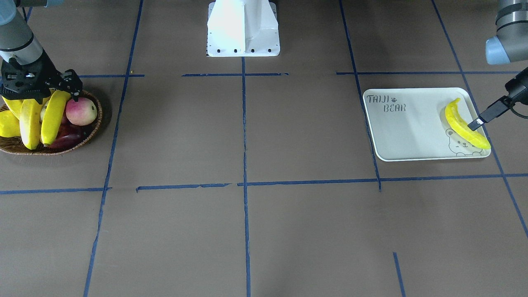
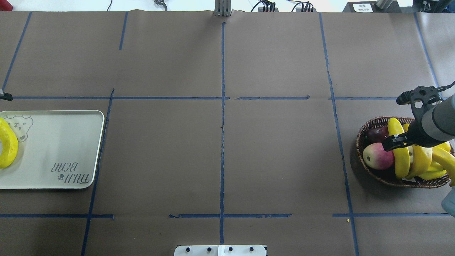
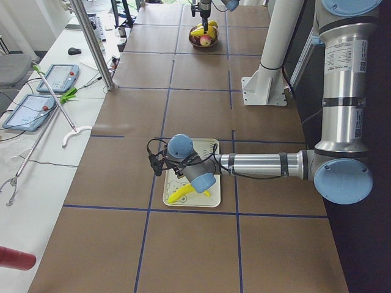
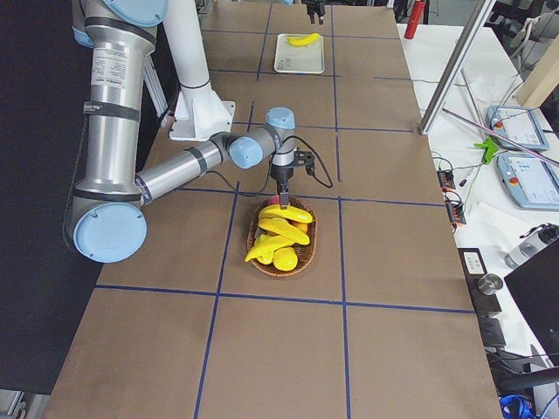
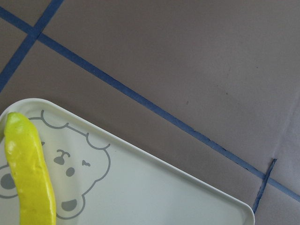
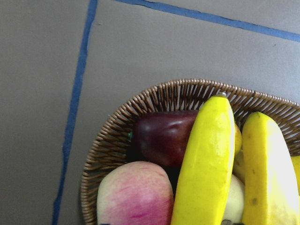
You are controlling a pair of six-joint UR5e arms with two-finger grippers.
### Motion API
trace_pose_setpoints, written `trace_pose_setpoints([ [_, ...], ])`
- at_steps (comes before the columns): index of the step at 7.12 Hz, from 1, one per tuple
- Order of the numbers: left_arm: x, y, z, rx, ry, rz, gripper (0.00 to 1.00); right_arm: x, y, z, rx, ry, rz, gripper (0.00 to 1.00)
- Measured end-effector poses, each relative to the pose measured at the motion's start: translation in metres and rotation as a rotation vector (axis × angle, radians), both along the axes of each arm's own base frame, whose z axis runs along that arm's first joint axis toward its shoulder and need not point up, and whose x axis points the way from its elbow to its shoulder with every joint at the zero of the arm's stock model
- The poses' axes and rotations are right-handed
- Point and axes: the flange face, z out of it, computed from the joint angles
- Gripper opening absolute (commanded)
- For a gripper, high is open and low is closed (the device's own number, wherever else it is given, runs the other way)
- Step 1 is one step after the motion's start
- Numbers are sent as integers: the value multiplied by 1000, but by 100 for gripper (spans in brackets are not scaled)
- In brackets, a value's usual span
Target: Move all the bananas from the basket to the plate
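One banana (image 1: 466, 128) lies on the cream plate (image 1: 408, 136), over the bear drawing; it also shows in the left wrist view (image 5: 30, 173). My left gripper (image 1: 474, 123) hovers just above that banana. Only one finger shows, but the gripper is open. The wicker basket (image 2: 369, 131) holds more bananas. My right gripper (image 2: 396, 142) points down into it, open. Its fingers straddle the top banana (image 2: 400, 156), which also shows in the right wrist view (image 6: 206, 164) and still rests in the basket.
A red-pink apple (image 1: 81, 111), a dark purple fruit (image 6: 164, 136) and other yellow fruit (image 1: 8, 123) share the basket. The robot's white base (image 1: 243, 29) stands at the table's edge. Blue tape lines cross the brown table between basket and plate.
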Motion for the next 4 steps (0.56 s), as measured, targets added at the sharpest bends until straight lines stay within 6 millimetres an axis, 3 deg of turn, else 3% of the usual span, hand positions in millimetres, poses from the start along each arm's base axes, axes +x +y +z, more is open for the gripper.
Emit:
trace_pose_setpoints([
  [4,0,1,1,-1,-1,0,100,-9,8,13,-13,32,-23,72],
])
